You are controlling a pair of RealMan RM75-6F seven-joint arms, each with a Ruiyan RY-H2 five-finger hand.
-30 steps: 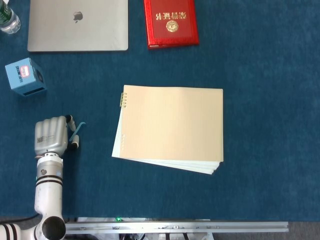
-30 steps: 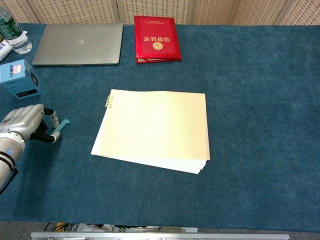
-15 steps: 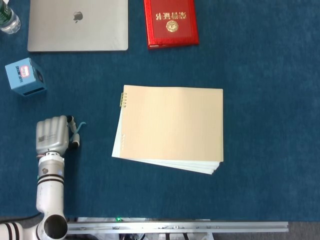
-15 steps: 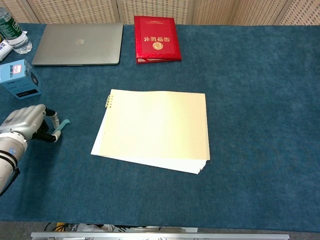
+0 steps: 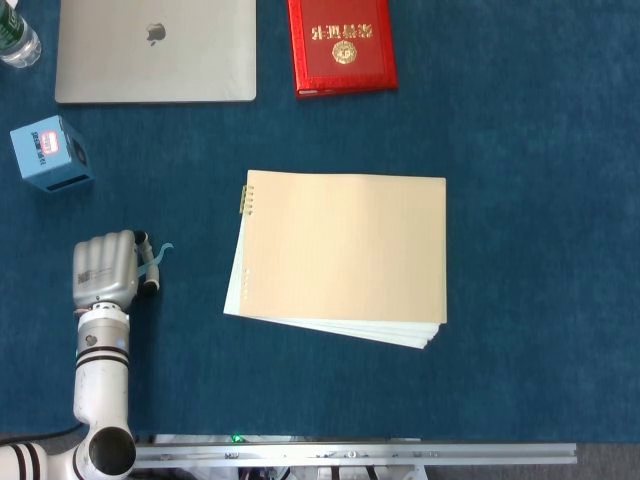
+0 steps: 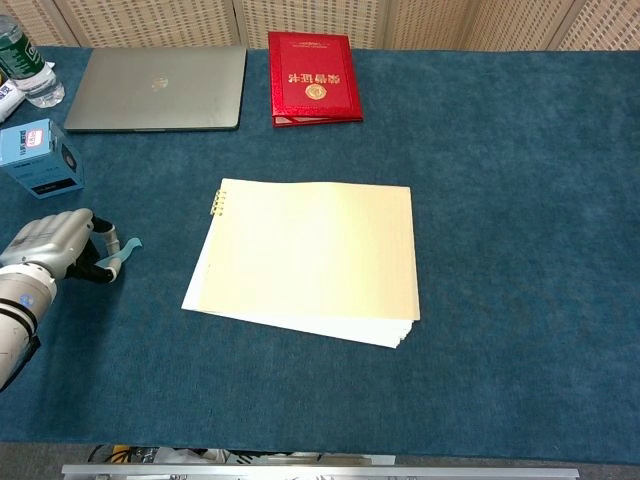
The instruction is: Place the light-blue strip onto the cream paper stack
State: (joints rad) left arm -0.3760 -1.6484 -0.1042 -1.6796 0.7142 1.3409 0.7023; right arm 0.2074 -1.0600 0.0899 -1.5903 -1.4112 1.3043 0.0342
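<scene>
The light-blue strip (image 5: 159,256) (image 6: 126,250) is at the left of the table, pinched between the thumb and fingers of my left hand (image 5: 104,270) (image 6: 48,249); only a short curled end sticks out to the right of the hand. The hand sits low over the blue cloth, fingers curled in. The cream paper stack (image 5: 345,255) (image 6: 310,258) lies flat in the middle of the table, well to the right of the hand, with white sheets fanned out beneath its lower edge. My right hand shows in neither view.
A silver laptop (image 5: 155,50) lies closed at the back left and a red booklet (image 5: 342,45) beside it. A small blue box (image 5: 52,152) stands just behind my left hand. A water bottle (image 5: 15,40) is at the far left corner.
My left hand has stayed in place with the strip in its fingers; the strip's free end now looks shorter and more curled. The paper stack has not moved.
</scene>
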